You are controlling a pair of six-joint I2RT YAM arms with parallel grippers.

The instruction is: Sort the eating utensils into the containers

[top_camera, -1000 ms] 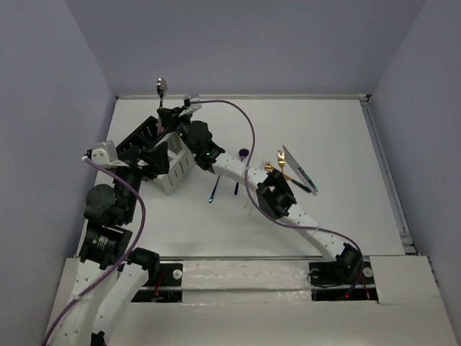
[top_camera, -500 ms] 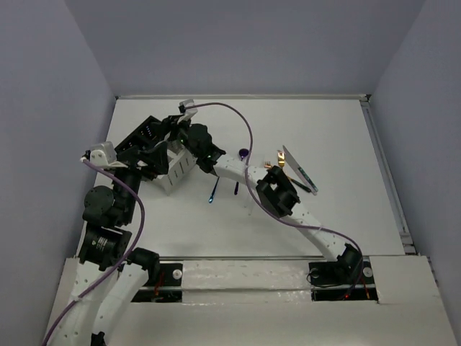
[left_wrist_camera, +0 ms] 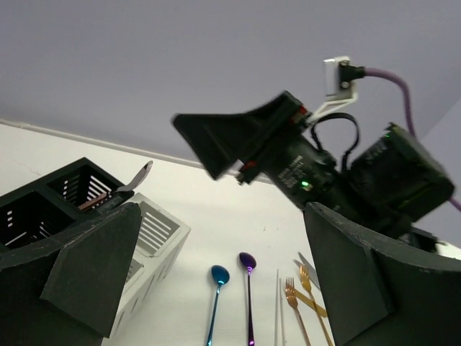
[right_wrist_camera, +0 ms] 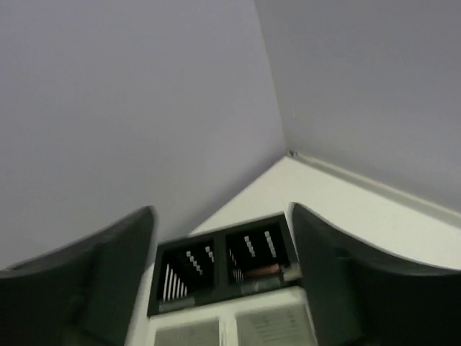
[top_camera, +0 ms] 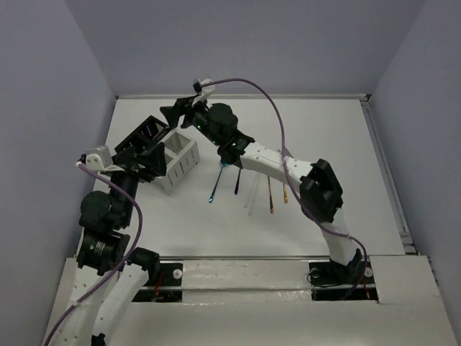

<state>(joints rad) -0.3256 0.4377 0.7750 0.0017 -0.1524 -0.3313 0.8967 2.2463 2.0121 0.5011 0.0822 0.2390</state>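
We see a silver spoon (left_wrist_camera: 138, 175) with a coppery stretch leaning in the black caddy (left_wrist_camera: 43, 209), its pale end poking over the rim. It sits below our right pincer (right_wrist_camera: 222, 210), in the cell nearer that pincer's right finger. That pincer's fingers are spread wide and empty. The white caddy (left_wrist_camera: 160, 234) touches the black one beside our left pincer (left_wrist_camera: 223, 209), which is likewise apart and bare. Beyond the left pincer, a blue spoon (left_wrist_camera: 215, 303), a purple spoon (left_wrist_camera: 248, 288), chopsticks (left_wrist_camera: 279, 310) and gold forks (left_wrist_camera: 299, 306) lie side by side on the table (top_camera: 324, 144).
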